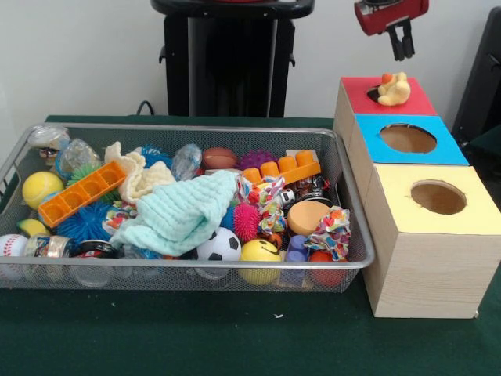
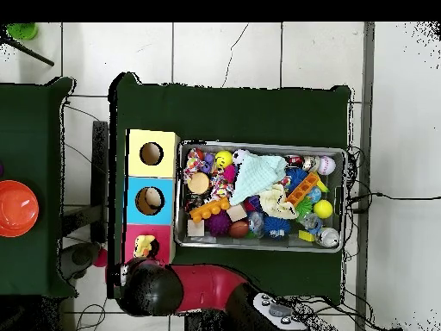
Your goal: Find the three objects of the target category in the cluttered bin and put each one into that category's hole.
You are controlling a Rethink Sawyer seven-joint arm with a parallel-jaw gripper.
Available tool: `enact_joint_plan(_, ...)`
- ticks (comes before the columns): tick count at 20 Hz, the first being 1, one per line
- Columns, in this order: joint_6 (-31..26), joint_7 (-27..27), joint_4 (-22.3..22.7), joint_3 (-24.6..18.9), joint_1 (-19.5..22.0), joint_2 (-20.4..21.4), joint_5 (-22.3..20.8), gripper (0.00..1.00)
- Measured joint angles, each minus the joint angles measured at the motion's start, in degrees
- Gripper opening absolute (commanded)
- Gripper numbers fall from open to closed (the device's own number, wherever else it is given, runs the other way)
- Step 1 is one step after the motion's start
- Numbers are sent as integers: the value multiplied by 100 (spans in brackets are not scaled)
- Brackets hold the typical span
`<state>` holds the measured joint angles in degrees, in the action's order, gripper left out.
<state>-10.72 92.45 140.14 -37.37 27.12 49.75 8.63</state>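
Green-clothed table [image 1: 235, 337] on white tiled floor [image 2: 258, 52]; pale wall [image 1: 78, 55] behind; pincer [image 1: 402, 43] seems together, empty.

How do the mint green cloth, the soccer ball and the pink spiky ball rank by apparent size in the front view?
1. mint green cloth
2. soccer ball
3. pink spiky ball, slightly smaller and partly hidden, so this pair is uncertain.
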Motion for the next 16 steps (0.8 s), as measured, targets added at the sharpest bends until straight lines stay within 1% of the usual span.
enact_joint_plan(9,486,0,-12,107,-120,-326,2,0)
enact_joint_plan(16,655,0,-27,243,-156,-472,-28,0)
